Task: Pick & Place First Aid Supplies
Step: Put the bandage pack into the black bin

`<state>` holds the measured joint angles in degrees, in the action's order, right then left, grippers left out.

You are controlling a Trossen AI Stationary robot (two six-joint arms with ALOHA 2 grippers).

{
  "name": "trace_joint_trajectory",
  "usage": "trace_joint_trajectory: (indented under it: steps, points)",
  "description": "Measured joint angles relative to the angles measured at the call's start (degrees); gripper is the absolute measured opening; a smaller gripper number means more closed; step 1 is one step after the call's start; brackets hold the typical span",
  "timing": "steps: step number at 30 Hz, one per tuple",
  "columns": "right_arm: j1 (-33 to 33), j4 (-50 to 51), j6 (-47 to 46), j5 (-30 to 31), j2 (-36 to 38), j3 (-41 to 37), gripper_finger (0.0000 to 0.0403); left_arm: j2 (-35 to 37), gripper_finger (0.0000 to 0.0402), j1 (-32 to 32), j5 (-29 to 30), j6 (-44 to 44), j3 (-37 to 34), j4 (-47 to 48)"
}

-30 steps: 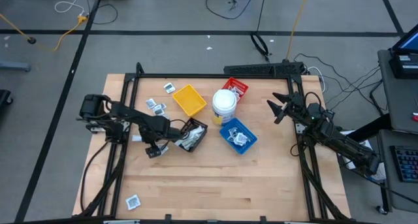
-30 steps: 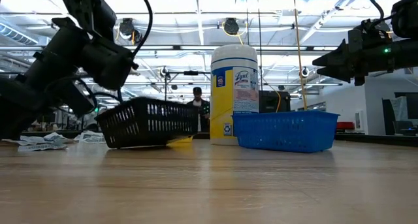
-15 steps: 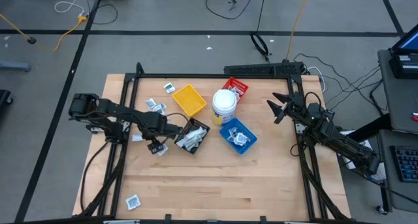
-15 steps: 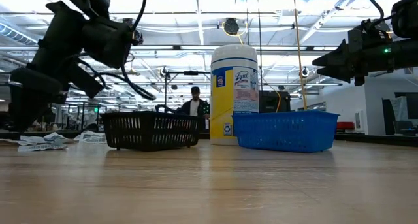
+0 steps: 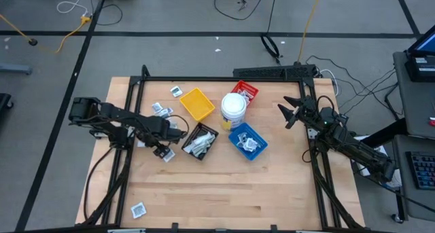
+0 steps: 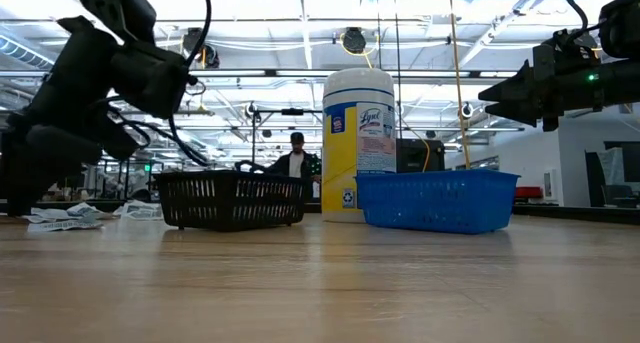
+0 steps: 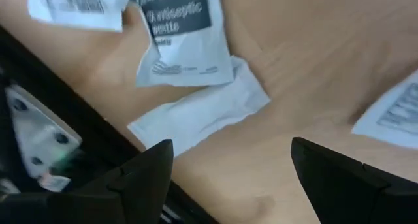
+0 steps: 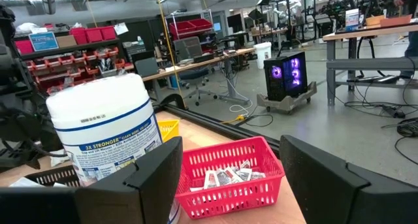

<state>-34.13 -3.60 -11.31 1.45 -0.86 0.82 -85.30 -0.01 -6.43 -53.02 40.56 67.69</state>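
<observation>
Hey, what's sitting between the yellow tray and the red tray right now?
In the high view, the white wipes tub stands between the yellow tray and the red tray.

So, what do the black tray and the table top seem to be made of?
The black tray looks like moulded plastic, matte: its walls are an open lattice of thin bars. The table top looks like pale wood with a smooth finish: long plank lines and grain show.
</observation>
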Motion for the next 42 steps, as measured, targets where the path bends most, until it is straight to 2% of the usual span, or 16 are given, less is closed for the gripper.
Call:
trace_joint_trajectory:
  steps: [8, 13, 20, 24, 31, 38, 42]
  points:
    - [0.0, 0.0, 0.0, 0.0, 0.0, 0.0, 0.0254, 1.9, 0.0315, 3.1, -0.5, -6.4, -2.6, -3.8]
    - [0.0, 0.0, 0.0, 0.0, 0.0, 0.0, 0.0254, 2.8, 0.0315, 4.4, -2.0, -1.8, -4.1, -8.8]
    - [0.0, 0.0, 0.0, 0.0, 0.0, 0.0, 0.0254, 2.9, 0.0305, 4.7, -5.3, 0.3, -5.2, -10.7]
    - [0.0, 0.0, 0.0, 0.0, 0.0, 0.0, 0.0254, 2.8, 0.0257, 4.6, -8.7, 3.0, -5.5, -12.0]
    - [0.0, 0.0, 0.0, 0.0, 0.0, 0.0, 0.0254, 2.7, 0.013, 4.6, -10.0, 4.9, -5.6, -13.8]
    - [0.0, 0.0, 0.0, 0.0, 0.0, 0.0, 0.0254, 2.8, 0.0016, 4.6, -14.7, 5.1, -6.8, -17.7]
    - [0.0, 0.0, 0.0, 0.0, 0.0, 0.0, 0.0254, 3.2, 0.0008, 4.9, -15.1, 3.9, -7.1, -17.8]
